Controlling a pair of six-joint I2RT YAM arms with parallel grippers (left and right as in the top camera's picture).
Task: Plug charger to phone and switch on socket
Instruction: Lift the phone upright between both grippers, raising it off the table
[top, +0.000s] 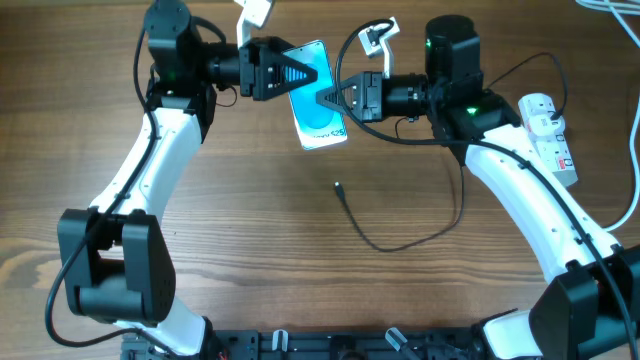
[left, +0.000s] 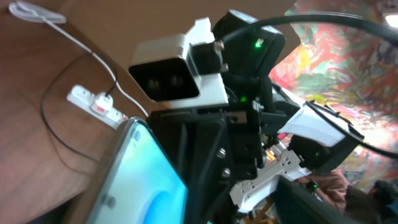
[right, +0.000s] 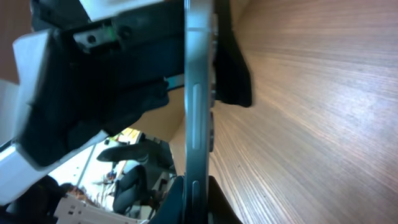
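Overhead gives the whole layout: the phone (top: 318, 100), its cyan screen lit, hangs tilted over the far middle of the tabletop (top: 250, 230). It sits between the left gripper (top: 292, 72) at its upper end and the right gripper (top: 335, 98) at its lower right edge. This view shows the charger (top: 375, 235). It lies loose on the wood nearer the middle, plug tip free and well apart from the phone. The socket (top: 548, 135) lies by the right edge, toward the far corner. Both arms rise from bases at the near edge, lean toward the far edge and turn their wrists inward, nose to nose. Left wrist looks along the glowing phone (left: 140, 180) at the other arm's white camera housing (left: 177, 71), with the socket (left: 93, 102) on the wood beyond. Right wrist sees the phone (right: 198, 112) edge-on, and here the grip is plain: the right fingers (right: 177, 199) are pressed together on its lower edge. A black left finger (right: 233, 68) sits against one face, with dark gripper bulk on the other side. Whether the left pair presses or merely straddles the phone, I cannot tell.
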